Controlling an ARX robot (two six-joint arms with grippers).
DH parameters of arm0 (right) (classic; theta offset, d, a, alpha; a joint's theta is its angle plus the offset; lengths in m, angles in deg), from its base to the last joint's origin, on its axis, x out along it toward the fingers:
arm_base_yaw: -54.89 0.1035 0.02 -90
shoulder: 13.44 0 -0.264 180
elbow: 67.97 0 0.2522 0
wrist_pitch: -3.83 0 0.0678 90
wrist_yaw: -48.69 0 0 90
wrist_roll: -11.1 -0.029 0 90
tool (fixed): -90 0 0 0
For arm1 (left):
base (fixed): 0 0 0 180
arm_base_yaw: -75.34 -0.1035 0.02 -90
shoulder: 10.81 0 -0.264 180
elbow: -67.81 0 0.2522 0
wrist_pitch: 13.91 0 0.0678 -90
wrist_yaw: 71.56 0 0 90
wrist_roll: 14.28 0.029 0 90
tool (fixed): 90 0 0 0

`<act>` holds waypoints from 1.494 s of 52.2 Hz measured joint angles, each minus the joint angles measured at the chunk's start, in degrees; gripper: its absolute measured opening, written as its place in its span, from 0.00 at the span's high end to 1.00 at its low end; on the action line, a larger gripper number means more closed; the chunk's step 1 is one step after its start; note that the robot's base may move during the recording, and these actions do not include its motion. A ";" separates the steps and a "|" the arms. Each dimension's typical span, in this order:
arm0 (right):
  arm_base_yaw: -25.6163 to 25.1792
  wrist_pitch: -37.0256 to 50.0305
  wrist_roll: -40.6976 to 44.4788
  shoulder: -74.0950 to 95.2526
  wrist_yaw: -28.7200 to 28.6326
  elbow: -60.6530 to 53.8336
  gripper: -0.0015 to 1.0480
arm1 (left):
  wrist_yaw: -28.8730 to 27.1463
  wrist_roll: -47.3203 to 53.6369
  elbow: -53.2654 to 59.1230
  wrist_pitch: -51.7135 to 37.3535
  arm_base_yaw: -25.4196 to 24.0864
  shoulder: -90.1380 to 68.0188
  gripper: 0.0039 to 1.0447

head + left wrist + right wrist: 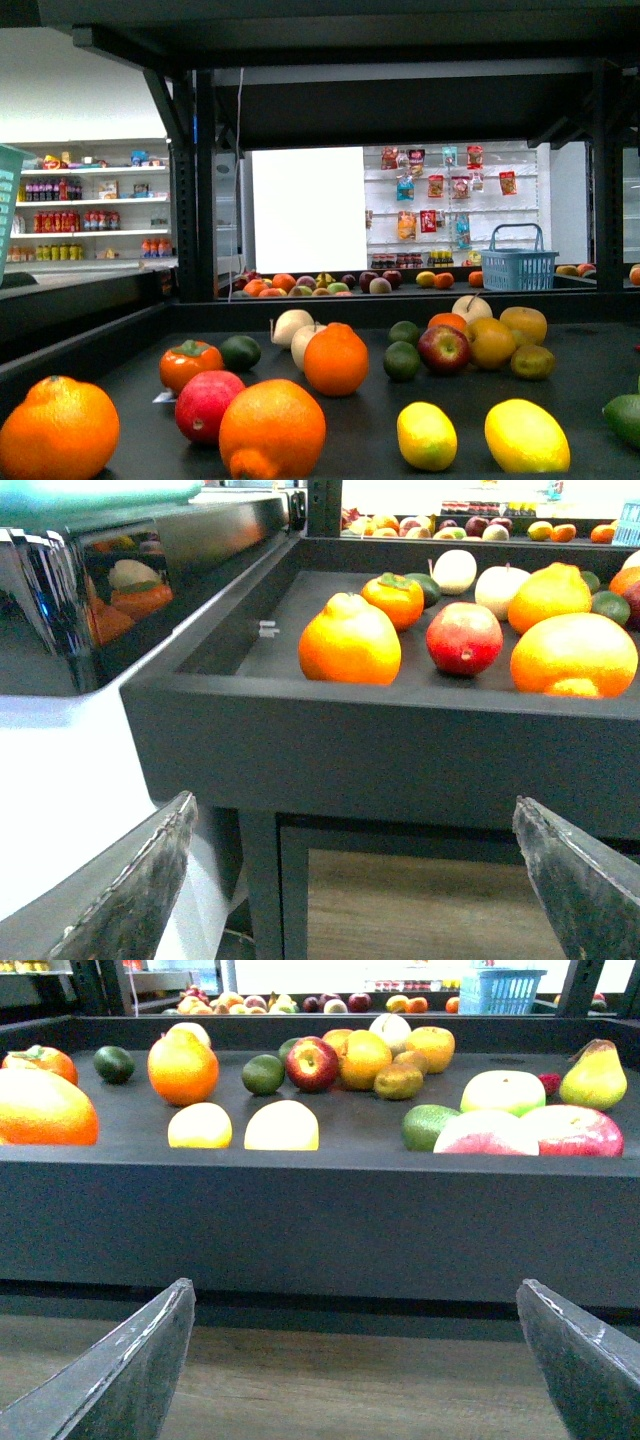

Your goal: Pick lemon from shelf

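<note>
The lemon (526,436) is set near the shelf (300,1220) lip, beside a smaller yellow fruit (426,436), which could be grasped by mistake. Left fingers (120,880) and right fingers (110,1370) are spread wide, empty.

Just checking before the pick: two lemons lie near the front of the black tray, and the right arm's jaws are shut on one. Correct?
Not quite. Two lemons do lie near the front of the black tray, but the right gripper has its jaws open and empty, outside the tray, as the right wrist view shows.
</note>
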 joint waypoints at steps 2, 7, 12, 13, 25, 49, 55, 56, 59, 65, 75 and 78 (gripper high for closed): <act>0.00 0.00 0.00 0.00 -0.04 0.00 0.07 | 0.00 0.02 0.00 0.00 0.00 0.00 0.07; 0.00 0.02 0.02 0.00 -0.04 0.00 0.07 | 0.00 0.00 0.00 0.00 0.00 0.00 0.07; 0.00 0.02 0.02 0.00 -0.04 0.00 0.07 | 0.00 0.00 0.00 0.00 0.00 0.00 0.07; 0.00 0.00 0.02 0.00 -0.04 0.00 0.07 | 0.00 0.00 0.00 0.00 0.00 0.00 0.07; 0.00 0.02 0.02 0.00 -0.04 0.00 0.07 | -0.02 -0.02 0.00 0.00 0.00 0.00 0.07; 0.00 0.02 0.02 -0.02 -0.04 0.00 0.07 | 0.00 0.00 0.00 0.00 0.00 0.00 0.07; 0.00 0.02 0.02 -0.02 -0.02 0.00 0.07 | 0.00 0.00 0.00 0.00 0.00 0.00 0.07; 0.00 0.02 0.02 -0.02 -0.04 0.00 0.07 | 0.00 0.00 0.00 0.00 0.00 0.00 0.07; 0.00 0.02 0.02 -0.02 -0.07 0.00 0.07 | 0.00 0.00 0.00 0.00 0.00 0.00 0.07; 0.00 0.02 0.02 -0.02 -0.04 0.00 0.07 | -0.74 -1.20 -0.13 0.63 0.28 -0.31 0.07; 0.00 0.02 0.02 -0.02 -0.07 0.00 0.07 | 3.54 -27.47 -8.07 -1.86 -2.10 -18.69 0.07; 0.00 0.02 0.02 -0.02 -0.07 0.00 0.07 | 6.54 -33.31 -12.15 -6.62 -4.04 -25.42 0.07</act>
